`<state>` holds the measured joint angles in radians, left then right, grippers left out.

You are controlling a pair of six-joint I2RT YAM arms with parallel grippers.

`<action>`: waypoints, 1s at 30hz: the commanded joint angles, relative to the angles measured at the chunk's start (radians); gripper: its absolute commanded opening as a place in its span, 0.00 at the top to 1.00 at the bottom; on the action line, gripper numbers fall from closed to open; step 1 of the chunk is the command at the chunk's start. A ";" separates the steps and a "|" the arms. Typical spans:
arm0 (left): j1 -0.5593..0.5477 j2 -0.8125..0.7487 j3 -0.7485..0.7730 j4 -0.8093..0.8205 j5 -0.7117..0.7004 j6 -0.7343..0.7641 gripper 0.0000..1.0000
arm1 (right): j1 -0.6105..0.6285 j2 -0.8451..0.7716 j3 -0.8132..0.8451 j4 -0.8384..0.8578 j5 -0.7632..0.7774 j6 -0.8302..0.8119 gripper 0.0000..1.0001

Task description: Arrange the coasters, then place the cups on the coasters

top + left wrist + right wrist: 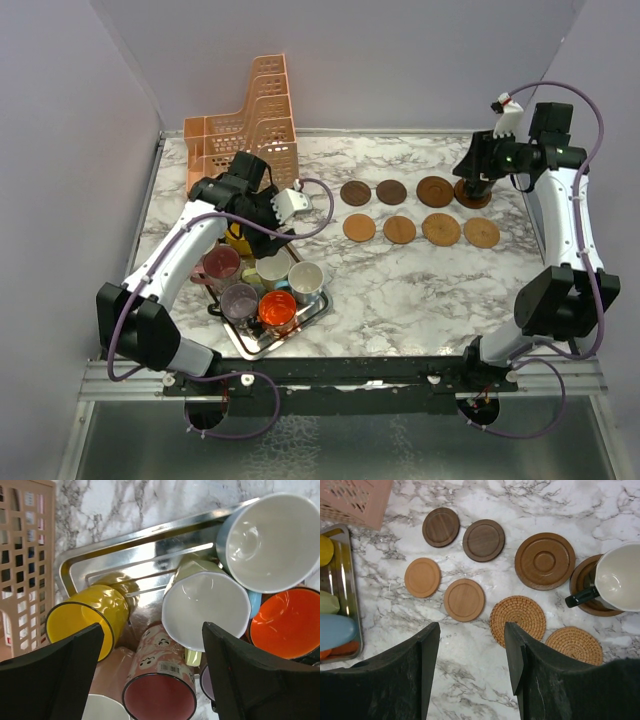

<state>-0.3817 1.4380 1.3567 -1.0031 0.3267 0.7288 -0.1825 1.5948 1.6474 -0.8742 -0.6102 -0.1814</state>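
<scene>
Eight coasters lie in two rows of four, from the dark one to the woven one. A white cup with a black handle stands on the far right dark coaster. My right gripper hovers open and empty above the woven coaster; in the top view it covers that cup. My left gripper is open, low over the tray, with its fingers either side of a maroon-pink cup. Around it stand yellow, white, blue-grey and orange cups.
The silver tray with several cups sits front left, near the table edge. A peach plastic rack stands behind it, close to the left arm. Bare marble lies between the tray and the coaster rows.
</scene>
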 commanded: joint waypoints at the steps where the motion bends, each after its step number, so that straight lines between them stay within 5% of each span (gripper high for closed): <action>1: 0.003 0.014 -0.033 -0.035 0.020 0.077 0.21 | 0.002 -0.090 -0.054 0.044 -0.071 -0.007 0.44; 30: -0.034 0.140 -0.114 0.056 -0.023 0.078 0.72 | 0.003 -0.109 -0.109 0.049 -0.091 0.000 0.44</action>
<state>-0.4084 1.5753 1.2407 -0.9699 0.3210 0.7937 -0.1822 1.4952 1.5360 -0.8516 -0.6682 -0.1810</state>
